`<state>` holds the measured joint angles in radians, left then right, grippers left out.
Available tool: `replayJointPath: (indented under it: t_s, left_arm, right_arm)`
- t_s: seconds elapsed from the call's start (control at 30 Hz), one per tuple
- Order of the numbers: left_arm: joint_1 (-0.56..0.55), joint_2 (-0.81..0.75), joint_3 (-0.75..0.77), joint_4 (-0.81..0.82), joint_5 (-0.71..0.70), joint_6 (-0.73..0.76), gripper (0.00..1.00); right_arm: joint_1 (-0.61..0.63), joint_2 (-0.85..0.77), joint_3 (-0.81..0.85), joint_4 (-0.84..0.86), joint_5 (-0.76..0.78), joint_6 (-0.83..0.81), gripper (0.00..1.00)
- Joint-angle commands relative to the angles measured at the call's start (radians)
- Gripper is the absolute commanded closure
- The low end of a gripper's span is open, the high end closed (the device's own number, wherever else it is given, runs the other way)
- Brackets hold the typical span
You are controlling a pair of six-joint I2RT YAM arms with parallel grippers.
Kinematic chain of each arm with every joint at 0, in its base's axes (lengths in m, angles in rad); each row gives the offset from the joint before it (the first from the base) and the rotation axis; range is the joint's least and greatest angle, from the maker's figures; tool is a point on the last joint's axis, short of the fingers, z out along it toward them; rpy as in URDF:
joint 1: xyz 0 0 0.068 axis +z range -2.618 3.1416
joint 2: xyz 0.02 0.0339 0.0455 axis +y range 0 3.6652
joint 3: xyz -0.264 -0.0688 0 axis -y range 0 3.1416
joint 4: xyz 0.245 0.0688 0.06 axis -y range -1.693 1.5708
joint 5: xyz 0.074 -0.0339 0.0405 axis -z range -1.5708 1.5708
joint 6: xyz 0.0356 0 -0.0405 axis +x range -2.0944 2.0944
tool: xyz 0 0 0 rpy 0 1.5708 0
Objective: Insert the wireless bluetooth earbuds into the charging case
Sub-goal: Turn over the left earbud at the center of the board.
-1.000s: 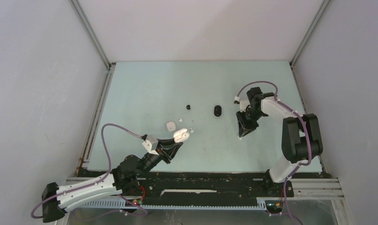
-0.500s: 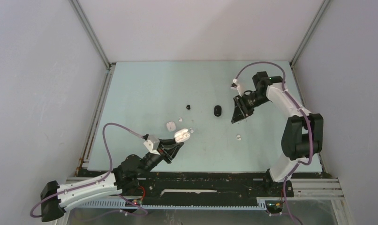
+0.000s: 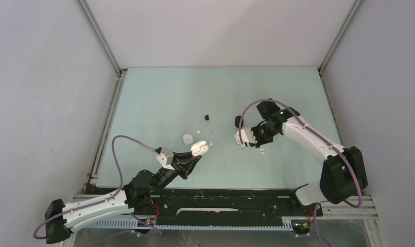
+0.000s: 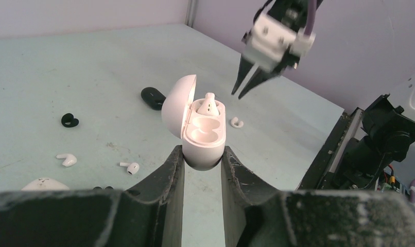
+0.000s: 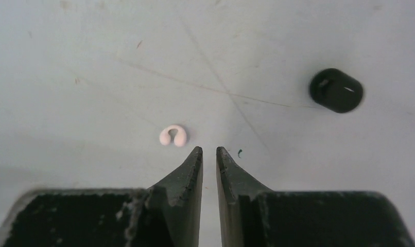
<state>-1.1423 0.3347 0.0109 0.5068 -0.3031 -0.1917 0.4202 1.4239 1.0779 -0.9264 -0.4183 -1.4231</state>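
Left fingers [image 4: 167,177] clamped; right fingers [image 5: 189,172] barely parted, pointing down.

Your left tool [image 4: 202,153] has the open case [image 4: 201,135] between its fingers, one earbud [image 4: 208,105] in it. A loose earbud [image 5: 173,135] lies just left of your right tool [image 5: 209,151], and a second case [image 5: 335,90] ahead-right on the table [image 5: 92,51].

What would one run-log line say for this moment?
left claw: shut on open white plastic charging case, one white earbud seated | right claw: slightly open, empty
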Motion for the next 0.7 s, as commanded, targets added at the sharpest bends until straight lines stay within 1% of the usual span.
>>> replayJointPath:
  t_s: [0.0,0.17,0.43,0.67]
  left_arm:
    - [0.005,-0.023,-0.12,0.022,-0.019,0.01,1.0]
    - [0.005,-0.031,-0.121,0.016,-0.025,0.012,1.0]
    - [0.004,-0.029,-0.119,0.016,-0.029,0.014,1.0]
    - [0.006,-0.028,-0.12,0.017,-0.029,0.012,1.0]
  right_arm:
    - [0.03,0.066,-0.046,0.099,0.208,-0.265,0.81]
    - [0.035,0.143,-0.059,0.106,0.255,-0.314,0.74]
    - [0.028,0.216,-0.109,0.128,0.343,-0.347,0.59]
    - [0.029,0.24,-0.126,0.121,0.344,-0.323,0.55]
